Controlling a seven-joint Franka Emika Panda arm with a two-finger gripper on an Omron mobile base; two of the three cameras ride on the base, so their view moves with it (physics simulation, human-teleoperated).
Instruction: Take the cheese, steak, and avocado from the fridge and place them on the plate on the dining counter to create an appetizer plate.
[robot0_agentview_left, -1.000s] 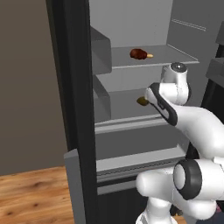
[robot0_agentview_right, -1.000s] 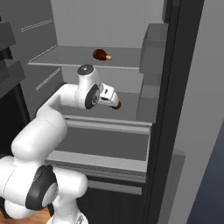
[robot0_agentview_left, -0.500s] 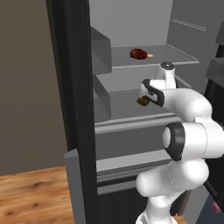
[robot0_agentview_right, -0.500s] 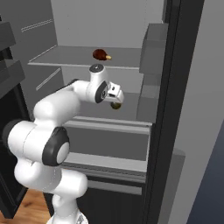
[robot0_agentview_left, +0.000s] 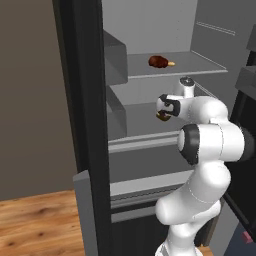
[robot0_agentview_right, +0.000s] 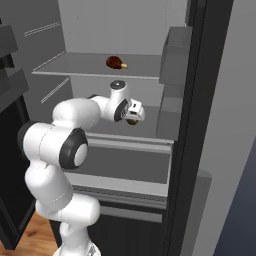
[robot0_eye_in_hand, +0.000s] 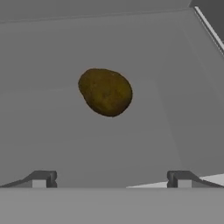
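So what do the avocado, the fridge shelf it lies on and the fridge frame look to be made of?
Avocado: organic looking, matte olive-brown skin with faint mottling and no shine. Fridge shelf: probably plastic or painted metal, a smooth, flat pale grey surface without grain or reflection. Fridge frame: probably painted metal or plastic, an even black with a dull finish. All is rendered, so this stays a guess.

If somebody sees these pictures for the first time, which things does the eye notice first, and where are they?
First the white arm, reaching into the open fridge, its gripper open over the middle shelf. Just ahead of the fingertips lies the avocado, olive-brown on the pale grey shelf, not yet touched. One shelf higher sits the steak, a reddish-brown lump.
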